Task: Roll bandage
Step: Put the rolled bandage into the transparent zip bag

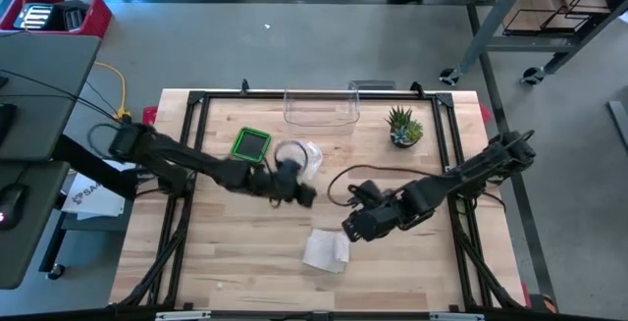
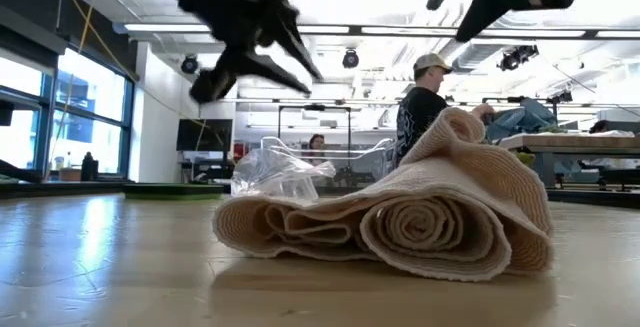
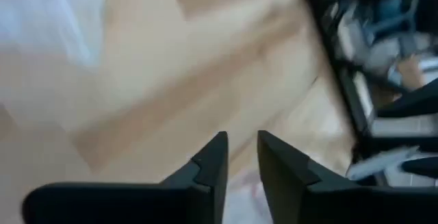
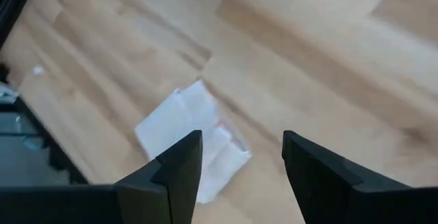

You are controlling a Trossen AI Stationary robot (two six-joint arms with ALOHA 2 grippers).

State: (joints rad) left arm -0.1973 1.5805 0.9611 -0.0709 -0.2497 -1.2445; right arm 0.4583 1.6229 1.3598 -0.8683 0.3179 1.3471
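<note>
- The bandage (image 1: 327, 249) is seen lying on the wooden table (image 1: 235, 262), toward the front centre, loosely rolled/folded w/ uneven layers; nothing grips it.
- In the low view the bandage (image 2: 400, 217) is shown close up: a spiral coil at the right end, flatter folds trailing to the left, one flap raised at the top.
- The left gripper (image 1: 299, 195) is held above the table near centre, up and to the left of the bandage, apart from it. Its fingers (image 3: 212, 162) are seen w/ a narrow gap between them, nothing in between — slightly open, empty.
- The right gripper (image 1: 351, 228) is positioned just beside the bandage's upper right corner, raised off it. Its fingers (image 4: 181, 162) are partly open, nothing held; the bandage (image 4: 191, 138) is seen beyond the tips, partly behind one finger.
- A clear plastic bag (image 1: 299, 156) is found crumpled just behind the left gripper, beside a green-rimmed square item (image 1: 251, 144).
- A clear container (image 1: 320, 107) stands at the table's back edge; a small potted plant (image 1: 403, 127) sits to its right.
- A dark cable (image 1: 343, 176) of the right arm loops out above the table, toward the bag.
- A person (image 2: 422, 107) w/ a cap is seen in the room beyond the table.
</note>
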